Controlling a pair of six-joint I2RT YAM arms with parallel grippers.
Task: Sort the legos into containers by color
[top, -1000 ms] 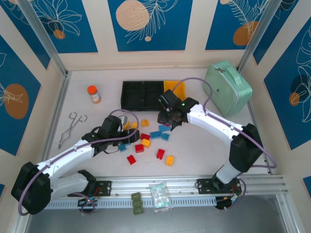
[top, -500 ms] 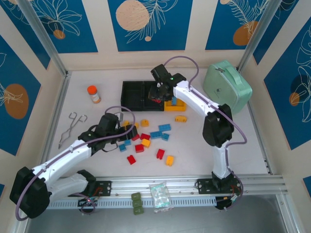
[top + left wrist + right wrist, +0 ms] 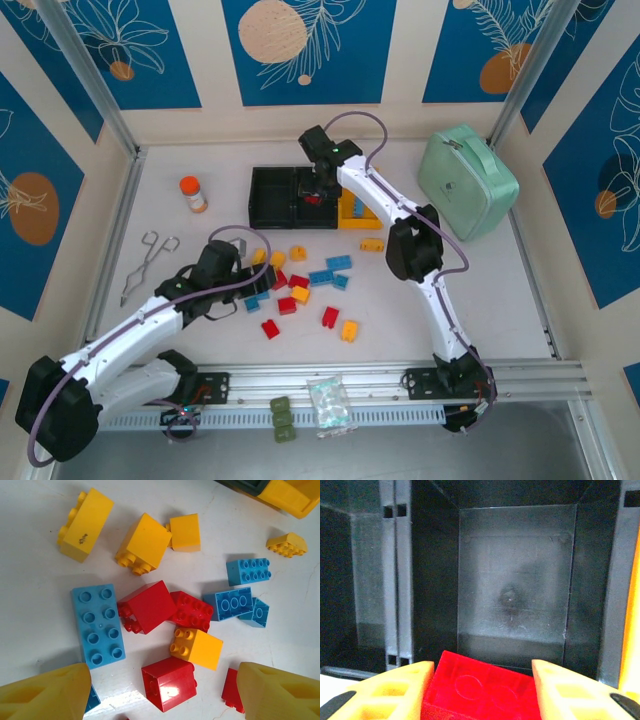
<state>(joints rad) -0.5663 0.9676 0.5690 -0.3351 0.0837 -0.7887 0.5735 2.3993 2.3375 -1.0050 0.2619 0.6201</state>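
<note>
Across table, hard light legos, best pinched on flat sides; right fingers clamped on red brick, left fingers apart.

Overall light: bright and even from above in the overhead view; my table reads near white.
Shadows: soft and short; in my left wrist view the legos each lay a faint grey smudge on the table beside them.
Glare: a white hot patch sits on a red brick low in my left wrist view; the floor of the black bin carries a pale, hazy sheen.
Dim spots: my right wrist view is dark, the bin's walls nearly featureless.
Focus: legos crisp under my left wrist; my left fingers are soft at the lower corners; my right fingers and the red brick between them are blurred.
Distortion: the corner posts slant in the overhead view.
</note>
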